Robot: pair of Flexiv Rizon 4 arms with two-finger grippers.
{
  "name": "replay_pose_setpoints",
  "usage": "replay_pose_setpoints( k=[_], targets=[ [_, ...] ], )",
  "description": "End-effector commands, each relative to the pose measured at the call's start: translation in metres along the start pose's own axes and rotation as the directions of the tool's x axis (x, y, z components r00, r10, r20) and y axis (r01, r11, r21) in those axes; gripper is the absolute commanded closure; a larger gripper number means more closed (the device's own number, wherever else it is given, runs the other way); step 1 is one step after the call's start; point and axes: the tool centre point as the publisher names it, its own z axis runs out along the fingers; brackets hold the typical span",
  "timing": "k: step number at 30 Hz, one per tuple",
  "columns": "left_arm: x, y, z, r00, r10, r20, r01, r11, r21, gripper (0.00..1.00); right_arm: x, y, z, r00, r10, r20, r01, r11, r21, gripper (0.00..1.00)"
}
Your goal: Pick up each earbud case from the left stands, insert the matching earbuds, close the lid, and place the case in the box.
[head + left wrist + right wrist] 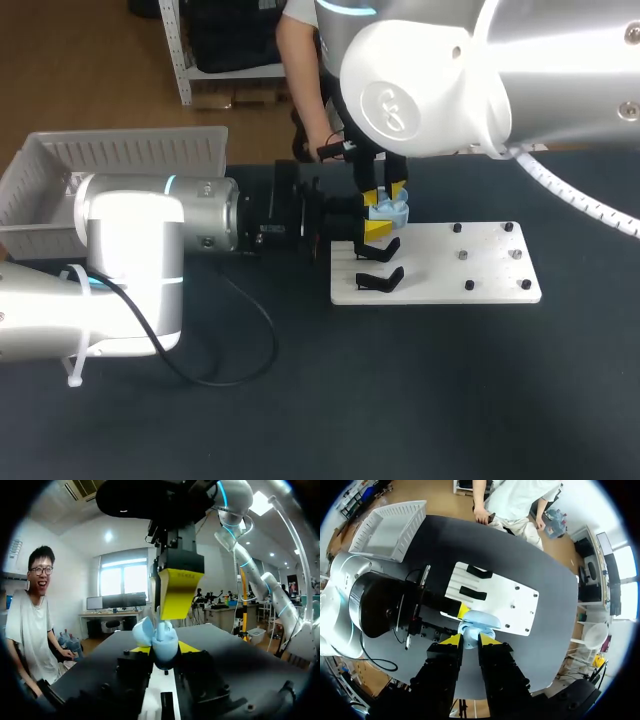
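While left pincer clamps open blue earbud case, right pincer just above

earbud case: pale blue, rounded, lid hinged open and tilted back, held clear of the worktop above the far left part of the white board, its base clamped between the left gripper's two yellow tips. whether an earbud sits inside cannot be told. stands: two black cradles, one behind the other along the board's left edge, just below and nearer than the case. box: white, with slatted walls, open top, at the worktop's far left corner, well apart from the board.
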Motion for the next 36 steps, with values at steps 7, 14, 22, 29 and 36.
replay_pose_setpoints(
  k=[7,14,22,29,36],
  targets=[
    [0.0002,-0.0008,0.0009,1.0,0.003,0.003,-0.003,1.0,-0.005,1.0,0.0,-0.0009,0.0036,1.0,0.001,0.005,-0.001,1.0,-0.008,1.0],
    [0.0002,-0.0008,0.0009,1.0,0.003,0.003,-0.003,1.0,-0.005,1.0,0.0002,0.0002,0.0045,1.0,-0.015,0.005,0.015,1.0,-0.013,1.0],
    [0.0002,-0.0008,0.0009,1.0,0.003,0.003,-0.003,1.0,-0.005,1.0,0.0003,0.0009,0.0068,1.0,-0.031,0.0,0.031,0.999,-0.009,1.0],
    [0.0002,-0.0008,0.0009,1.0,0.003,0.003,-0.003,1.0,-0.005,1.0,0.0003,0.0013,0.008,0.999,-0.045,0.008,0.045,0.999,0.005,1.0],
    [0.0002,-0.0008,0.0009,1.0,0.003,0.003,-0.003,1.0,-0.005,1.0,-0.0018,0.0022,0.0066,0.998,-0.054,0.013,0.054,0.999,0.009,0.71]
  ],
)
